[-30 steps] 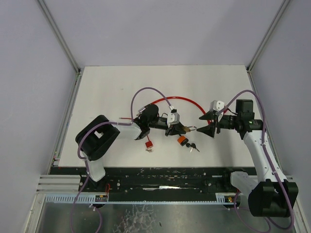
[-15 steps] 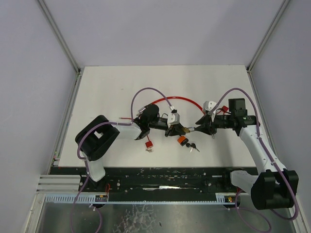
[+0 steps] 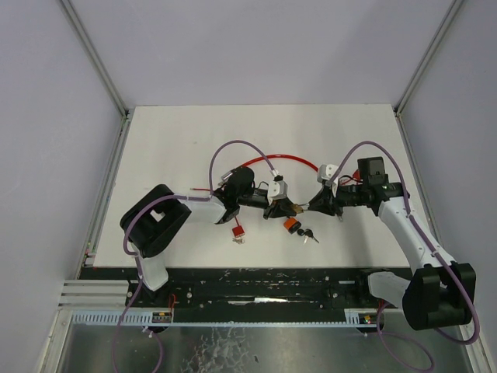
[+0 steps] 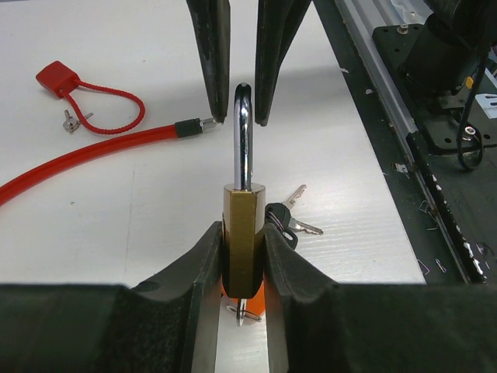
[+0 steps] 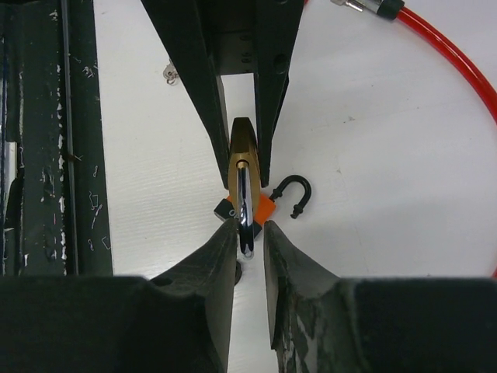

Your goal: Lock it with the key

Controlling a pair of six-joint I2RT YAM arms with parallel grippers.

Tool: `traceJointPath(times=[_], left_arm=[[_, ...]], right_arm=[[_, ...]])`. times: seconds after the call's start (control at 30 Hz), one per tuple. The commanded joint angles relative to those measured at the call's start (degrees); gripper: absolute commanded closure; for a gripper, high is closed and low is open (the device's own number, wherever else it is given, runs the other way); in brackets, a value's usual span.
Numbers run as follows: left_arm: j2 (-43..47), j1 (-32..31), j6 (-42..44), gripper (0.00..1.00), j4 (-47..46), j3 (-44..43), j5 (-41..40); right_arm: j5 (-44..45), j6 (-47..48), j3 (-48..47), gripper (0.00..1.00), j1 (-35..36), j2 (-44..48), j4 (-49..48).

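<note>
One white table, grey walls; left claw grasps padlock, right claw unclear.

Padlock near table centre, body wedged between left gripper fingers, which come in from 9 o'clock. Right gripper at 3 o'clock, fingers either side of the shackle. Second lock and keys on the table at 6. Cable arcs behind at 12. Small lock at 8.

Bright even light, soft shadows, glare on the padlock, foreground blurred
</note>
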State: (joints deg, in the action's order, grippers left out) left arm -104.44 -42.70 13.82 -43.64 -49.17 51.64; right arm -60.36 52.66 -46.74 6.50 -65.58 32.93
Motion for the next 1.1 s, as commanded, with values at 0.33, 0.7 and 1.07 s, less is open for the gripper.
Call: traceJointPath(times=[0.33,0.7,1.07], left_arm=[[1.7,0.2,-0.8,1.0,-4.0,-2.5,1.1],[0.4,1.8,-8.5,0.49,-15.9,-0.4,4.0],[-0.9,2.3,-13.1,0.51,-20.8,-0.3,7.7]], right_arm=[[-1.5,4.1,-4.1,1.0,1.9,-0.9,5.9],[-8.3,1.0,-7.9,1.0,-1.4,0.6,8.0],[-7.9,1.7,-7.4,1.0,-1.6,1.2,7.6]])
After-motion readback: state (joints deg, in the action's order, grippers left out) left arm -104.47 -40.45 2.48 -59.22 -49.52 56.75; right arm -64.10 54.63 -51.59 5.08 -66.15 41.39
